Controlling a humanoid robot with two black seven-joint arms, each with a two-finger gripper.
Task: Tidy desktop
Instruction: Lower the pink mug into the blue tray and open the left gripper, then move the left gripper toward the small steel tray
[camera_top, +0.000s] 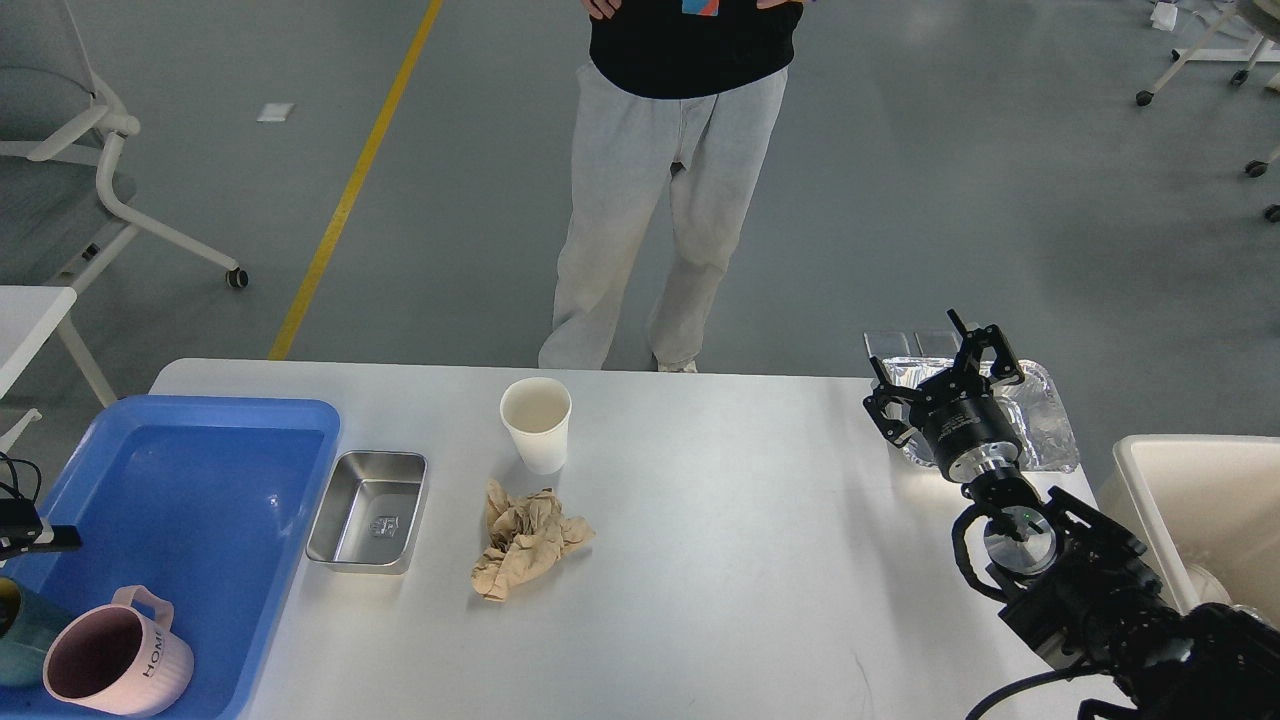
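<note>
Wide grey-white desktop fills the lower middle of the frame. Pink ribbed mug already in blue plastic tray, lower left. Right gripper, fingers spread and holding nothing, above crinkled foil tray at right. Left gripper barely in view; cannot tell. Probably next: grab crumpled brown paper or white paper cup, middle.

Counter: smooth matt white-grey. Blue tray: glossy plastic. Small pan: brushed, shiny metal. Cup: matt white paper. Wad: crumpled brown paper, rough. Mug: pink, ribbed, ceramic-looking, low sheen. Foil container: wrinkled, reflective aluminium. Bin: cream plastic, smooth. Right end effector: matt black with a polished metal collar. Floor: smooth grey.
</note>
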